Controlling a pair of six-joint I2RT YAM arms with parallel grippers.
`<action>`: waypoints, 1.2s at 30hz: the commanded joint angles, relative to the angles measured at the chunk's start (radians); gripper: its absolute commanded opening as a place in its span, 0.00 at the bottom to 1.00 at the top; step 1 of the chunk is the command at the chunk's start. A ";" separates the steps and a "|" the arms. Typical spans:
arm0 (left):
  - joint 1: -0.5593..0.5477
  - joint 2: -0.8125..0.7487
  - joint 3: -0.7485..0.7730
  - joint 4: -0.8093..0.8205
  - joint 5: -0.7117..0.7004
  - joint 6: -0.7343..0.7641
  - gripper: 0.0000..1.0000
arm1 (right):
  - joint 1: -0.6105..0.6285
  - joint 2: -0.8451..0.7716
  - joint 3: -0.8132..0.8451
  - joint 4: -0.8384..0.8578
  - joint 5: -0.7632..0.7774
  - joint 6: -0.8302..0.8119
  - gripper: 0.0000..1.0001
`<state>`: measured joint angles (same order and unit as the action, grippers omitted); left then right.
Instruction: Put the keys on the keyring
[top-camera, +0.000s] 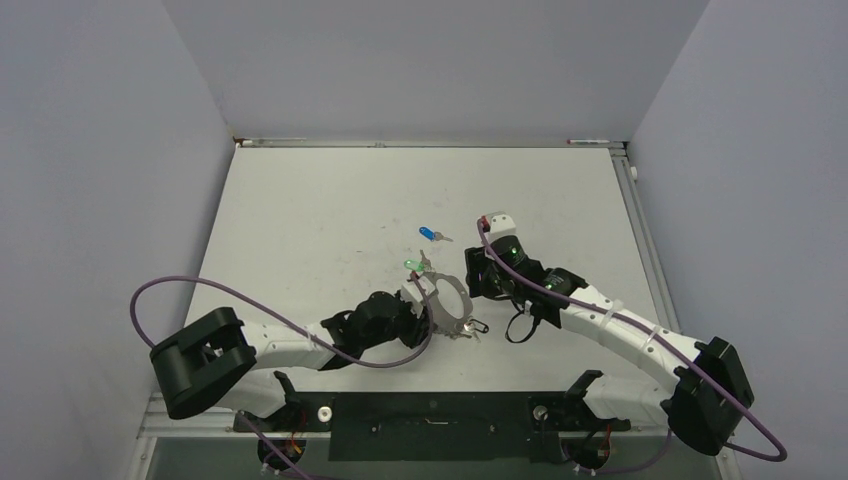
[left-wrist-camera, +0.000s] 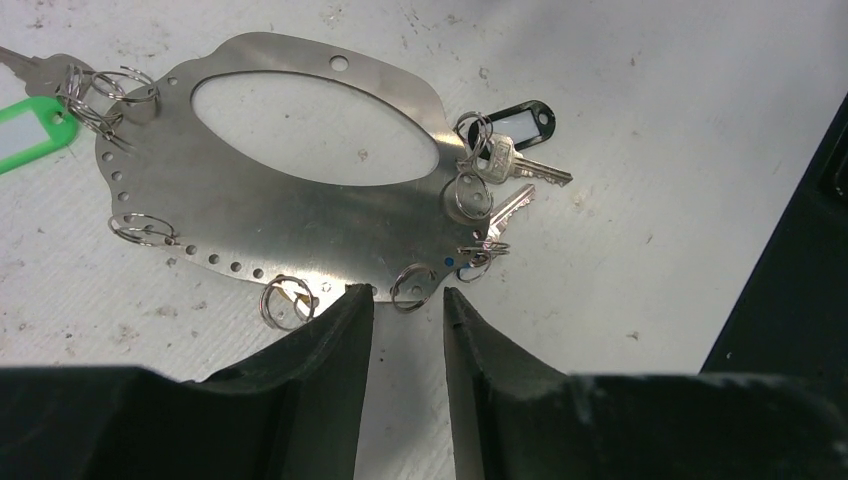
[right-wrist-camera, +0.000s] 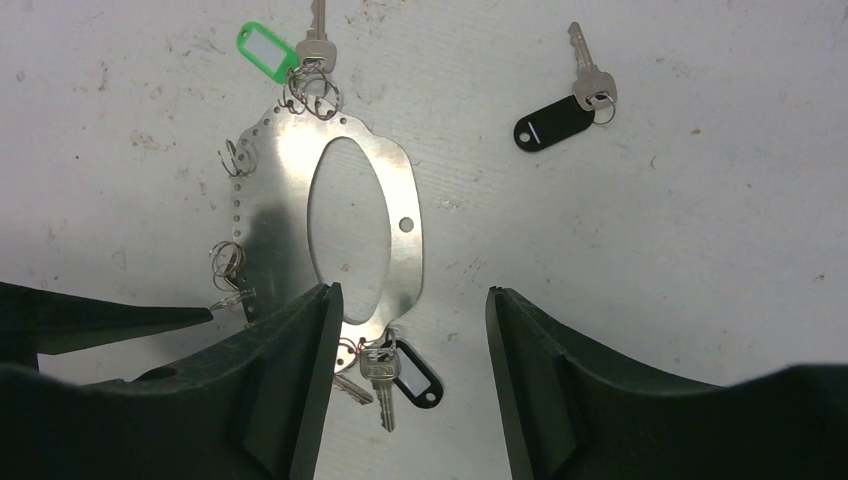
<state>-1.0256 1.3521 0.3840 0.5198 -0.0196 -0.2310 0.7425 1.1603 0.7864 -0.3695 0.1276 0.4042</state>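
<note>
The keyring (top-camera: 448, 300) is a flat steel plate (left-wrist-camera: 300, 210) with an oval hole and small split rings along its edge, lying flat on the table. A green-tagged key (left-wrist-camera: 30, 135) hangs at one end, and silver keys with a black tag (left-wrist-camera: 515, 125) at the other. My left gripper (left-wrist-camera: 408, 292) is narrowly open at the plate's near edge, its tips either side of a small split ring (left-wrist-camera: 415, 285). My right gripper (right-wrist-camera: 412, 290) hovers open over the plate (right-wrist-camera: 270, 200), above the black-tagged key (right-wrist-camera: 415, 380). One dark-tagged key (right-wrist-camera: 560, 115) and a blue-tagged key (top-camera: 430, 235) lie loose.
Grey walls enclose the white table (top-camera: 300, 220) on three sides. Purple cables (top-camera: 200, 285) loop beside both arms. The black rail at the table's near edge (left-wrist-camera: 800, 250) fills the right edge of the left wrist view. A black rail (top-camera: 430, 415) runs along the near edge.
</note>
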 joint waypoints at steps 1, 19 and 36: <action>0.005 0.032 0.064 0.002 0.020 0.013 0.28 | -0.011 -0.029 -0.010 0.024 0.023 -0.009 0.56; 0.005 0.107 0.114 -0.087 -0.031 -0.009 0.26 | -0.015 -0.026 -0.013 0.030 0.001 -0.015 0.56; -0.001 -0.094 0.104 -0.226 -0.055 -0.023 0.42 | -0.017 -0.037 -0.008 0.030 -0.007 -0.012 0.56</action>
<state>-1.0260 1.3296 0.4614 0.3080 -0.0612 -0.2520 0.7326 1.1545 0.7734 -0.3687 0.1230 0.3985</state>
